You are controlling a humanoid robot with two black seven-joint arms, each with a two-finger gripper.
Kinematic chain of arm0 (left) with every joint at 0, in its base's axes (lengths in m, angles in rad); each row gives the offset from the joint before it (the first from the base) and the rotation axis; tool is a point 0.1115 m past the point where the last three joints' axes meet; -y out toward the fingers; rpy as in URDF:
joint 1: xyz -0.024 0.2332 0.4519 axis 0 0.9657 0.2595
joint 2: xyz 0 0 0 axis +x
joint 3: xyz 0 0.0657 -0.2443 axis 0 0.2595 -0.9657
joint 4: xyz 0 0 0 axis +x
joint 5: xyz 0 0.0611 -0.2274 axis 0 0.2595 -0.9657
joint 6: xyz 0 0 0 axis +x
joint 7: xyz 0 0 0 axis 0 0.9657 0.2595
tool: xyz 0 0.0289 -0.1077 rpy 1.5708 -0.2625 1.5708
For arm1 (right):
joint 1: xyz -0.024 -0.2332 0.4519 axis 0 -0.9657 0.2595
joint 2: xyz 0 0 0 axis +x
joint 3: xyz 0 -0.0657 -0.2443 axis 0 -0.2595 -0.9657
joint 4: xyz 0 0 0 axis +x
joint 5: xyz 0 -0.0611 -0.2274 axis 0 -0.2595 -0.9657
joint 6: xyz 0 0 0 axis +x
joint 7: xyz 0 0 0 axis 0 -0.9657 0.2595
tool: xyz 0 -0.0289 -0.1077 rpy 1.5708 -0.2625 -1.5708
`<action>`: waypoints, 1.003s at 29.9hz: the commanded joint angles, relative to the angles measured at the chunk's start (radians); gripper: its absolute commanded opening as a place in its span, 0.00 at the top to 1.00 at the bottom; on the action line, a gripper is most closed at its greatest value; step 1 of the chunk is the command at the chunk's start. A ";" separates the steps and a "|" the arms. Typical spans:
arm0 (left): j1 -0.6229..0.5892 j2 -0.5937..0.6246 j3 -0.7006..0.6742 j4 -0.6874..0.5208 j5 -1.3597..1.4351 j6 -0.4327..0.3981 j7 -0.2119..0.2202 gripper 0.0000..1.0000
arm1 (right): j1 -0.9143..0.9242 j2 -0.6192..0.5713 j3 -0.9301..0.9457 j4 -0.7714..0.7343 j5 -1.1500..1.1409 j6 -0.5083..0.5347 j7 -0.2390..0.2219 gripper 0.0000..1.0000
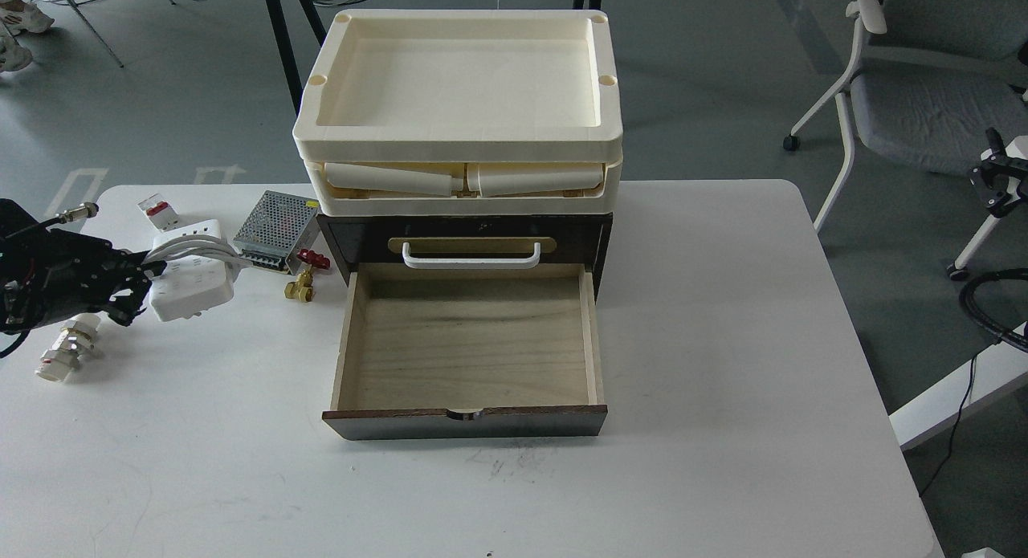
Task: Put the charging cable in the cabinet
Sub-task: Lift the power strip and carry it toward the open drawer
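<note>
The charging cable (pixel 193 275) is a white power strip with its cord wrapped around it, at the left of the table. My left gripper (pixel 135 283) is shut on its left end and holds it lifted and tilted above the table. The cabinet (pixel 585 230) is dark brown and stands mid-table, with a white bar handle on a brass-coloured plate. Its lower drawer (pixel 470 341) is pulled out towards me, and the pale wood inside is bare. My right gripper (pixel 994 181) is far off to the right beyond the table, small and dark.
Two stacked cream trays (pixel 458 152) sit on the cabinet. A white-and-red breaker (pixel 159 210), a perforated metal power supply (pixel 277 226) and a brass valve with a red handle (pixel 302 282) lie left of the cabinet. A white fitting (pixel 63 351) lies under my left arm. A chair (pixel 923 100) stands at the back right.
</note>
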 commanded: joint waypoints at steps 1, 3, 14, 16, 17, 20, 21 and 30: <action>0.005 0.051 0.001 -0.025 -0.032 0.006 0.000 1.00 | 0.000 0.001 0.000 0.000 0.000 0.000 0.001 0.00; 0.007 0.080 -0.001 -0.034 -0.050 0.012 0.000 1.00 | 0.000 0.001 0.000 0.000 0.000 0.000 0.001 0.00; 0.122 0.415 0.001 -0.353 -0.279 0.138 0.000 1.00 | -0.001 0.001 0.002 -0.008 0.000 0.000 0.000 0.00; 0.154 0.465 0.001 -0.396 -0.308 0.187 0.000 1.00 | -0.001 0.001 0.002 -0.009 0.000 0.000 0.001 0.00; 0.169 0.494 0.002 -0.428 -0.328 0.207 0.000 1.00 | -0.001 0.001 0.002 -0.009 0.000 0.000 0.000 0.00; 0.209 0.574 0.004 -0.540 -0.372 0.228 0.000 1.00 | -0.001 0.003 0.002 -0.020 0.000 0.000 0.000 0.00; 0.214 0.593 0.010 -0.575 -0.379 0.228 0.000 1.00 | -0.003 0.003 0.002 -0.023 0.000 0.000 0.000 0.00; 0.214 0.700 0.085 -0.885 -0.418 0.267 0.000 1.00 | -0.003 0.003 0.002 -0.061 0.000 0.000 0.000 0.00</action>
